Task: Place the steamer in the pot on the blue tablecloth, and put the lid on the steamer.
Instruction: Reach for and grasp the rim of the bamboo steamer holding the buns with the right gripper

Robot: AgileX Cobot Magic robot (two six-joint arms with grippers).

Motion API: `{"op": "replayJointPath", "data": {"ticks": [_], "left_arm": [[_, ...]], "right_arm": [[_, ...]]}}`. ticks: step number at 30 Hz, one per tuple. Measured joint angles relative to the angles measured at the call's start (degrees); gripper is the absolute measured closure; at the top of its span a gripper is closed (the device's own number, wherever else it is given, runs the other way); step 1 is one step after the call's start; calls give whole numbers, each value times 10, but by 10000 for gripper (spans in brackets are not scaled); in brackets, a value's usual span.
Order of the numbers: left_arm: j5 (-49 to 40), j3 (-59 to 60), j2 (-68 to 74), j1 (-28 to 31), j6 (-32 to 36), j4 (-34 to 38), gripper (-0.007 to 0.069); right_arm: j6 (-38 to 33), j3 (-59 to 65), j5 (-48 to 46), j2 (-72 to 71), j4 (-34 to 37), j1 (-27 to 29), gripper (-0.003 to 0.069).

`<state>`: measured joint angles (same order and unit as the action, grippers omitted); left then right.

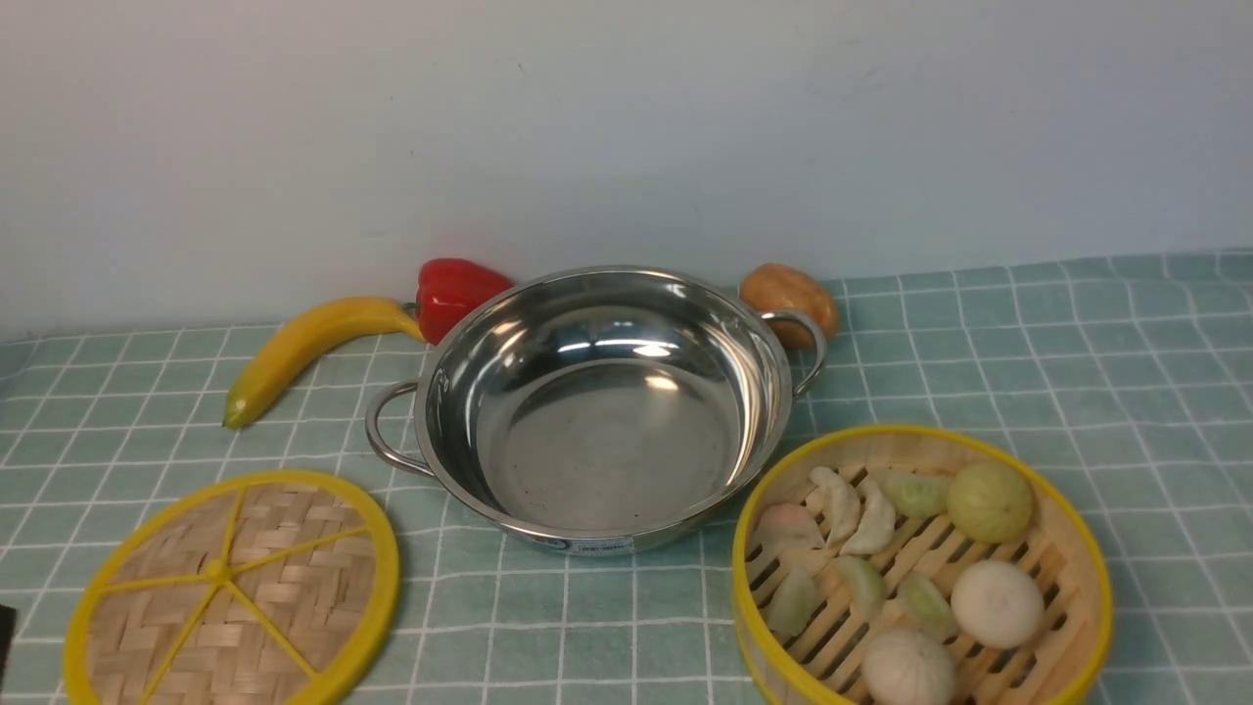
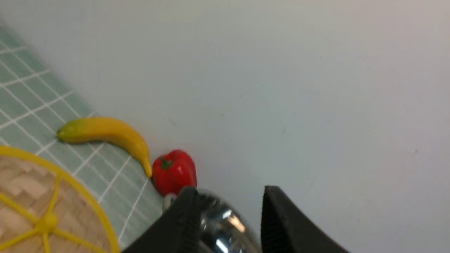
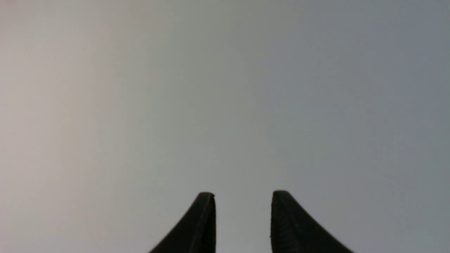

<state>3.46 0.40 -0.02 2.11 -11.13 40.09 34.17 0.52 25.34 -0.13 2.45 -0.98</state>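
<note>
The shiny steel pot (image 1: 602,406) stands empty in the middle of the blue tablecloth (image 1: 1077,352). To its near right sits the steamer (image 1: 920,573), a yellow-rimmed bamboo basket holding dumplings and buns. The flat woven lid (image 1: 235,592) lies at the near left. Neither gripper shows in the front view. In the left wrist view my left gripper (image 2: 228,196) is open and holds nothing, with the pot (image 2: 225,228) behind the gap and the lid (image 2: 42,211) off to the side. My right gripper (image 3: 242,200) is open with only bare wall behind it.
A yellow banana (image 1: 303,348) and a red pepper (image 1: 455,292) lie behind the pot on the left. A brown potato (image 1: 788,299) rests behind the pot's right handle. A pale wall closes off the back.
</note>
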Motion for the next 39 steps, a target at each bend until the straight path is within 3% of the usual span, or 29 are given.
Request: {"op": "replayJointPath", "data": {"ticks": [9, 12, 14, 15, 16, 20, 22, 25, 26, 28, 31, 34, 39], "left_arm": [[223, -20, 0, 0, -72, -34, 382], [282, -84, -1, 0, -76, -116, 382], [282, -113, 2, 0, -69, -156, 382], [255, -155, 13, 0, -54, -221, 382], [255, -161, 15, 0, -52, -221, 382], [25, -277, 100, 0, -29, -373, 382], [-24, -293, 122, 0, -29, -392, 382], [-252, -361, 241, 0, -28, -422, 382], [-252, -364, 247, 0, -28, -423, 382], [-376, -403, 325, 0, -18, -429, 382], [-487, -450, 419, 0, 18, -433, 382], [-571, -493, 502, 0, 60, -435, 382], [-645, -523, 613, 0, 94, -435, 382]], "right_arm": [[53, -43, 227, 0, 1, 0, 417], [38, -132, 217, 19, -4, 0, 417], [28, -167, 197, 32, -13, 0, 417], [10, -237, 135, 59, -46, 0, 417], [10, -237, 126, 63, -51, 0, 417], [25, -379, -157, 172, -199, 0, 417], [37, -402, -230, 200, -216, 0, 417], [48, -471, -486, 308, -226, 0, 417], [47, -478, -500, 314, -224, 0, 417], [8, -506, -639, 380, -199, 0, 417], [-108, -529, -750, 471, -135, 0, 417], [-212, -537, -802, 548, -54, 0, 417], [-304, -537, -821, 658, 42, 0, 417]]}}
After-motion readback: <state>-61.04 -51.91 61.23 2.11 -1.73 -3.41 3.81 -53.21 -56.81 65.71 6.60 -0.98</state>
